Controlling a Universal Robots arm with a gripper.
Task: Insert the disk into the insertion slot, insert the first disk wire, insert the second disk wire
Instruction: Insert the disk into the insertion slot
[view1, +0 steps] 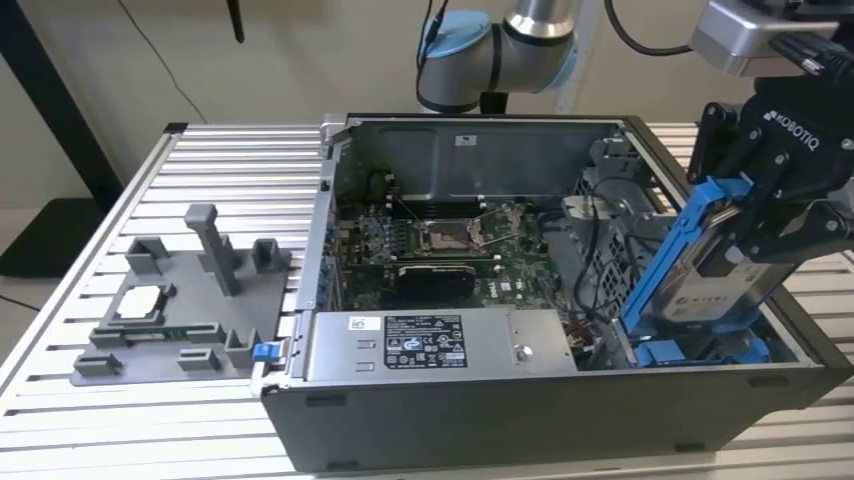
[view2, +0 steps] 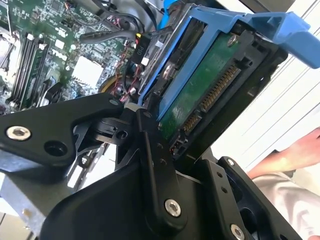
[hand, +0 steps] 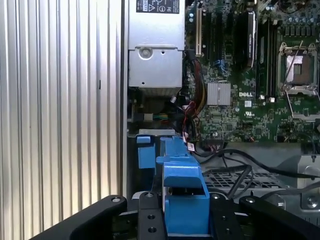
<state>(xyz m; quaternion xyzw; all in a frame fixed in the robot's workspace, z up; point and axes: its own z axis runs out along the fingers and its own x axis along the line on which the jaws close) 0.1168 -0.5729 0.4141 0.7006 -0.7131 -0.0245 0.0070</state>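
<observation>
Disk gripped and tilted over the bay; no step complete.
The gripper (view1: 771, 232) is clenched on the disk (view1: 710, 288), which is held steeply tilted over the computer case (view1: 534, 405) at the exterior view's right; its lower end appears to meet the insertion slot (hand: 226, 176), though this is partly hidden; the connector (view2: 216, 94) is bare; neither wire is plugged in.

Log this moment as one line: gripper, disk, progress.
gripper: shut on disk | disk: tilted, lower end inside computer case, exterior view's right | connectors: bare, no wire attached
</observation>
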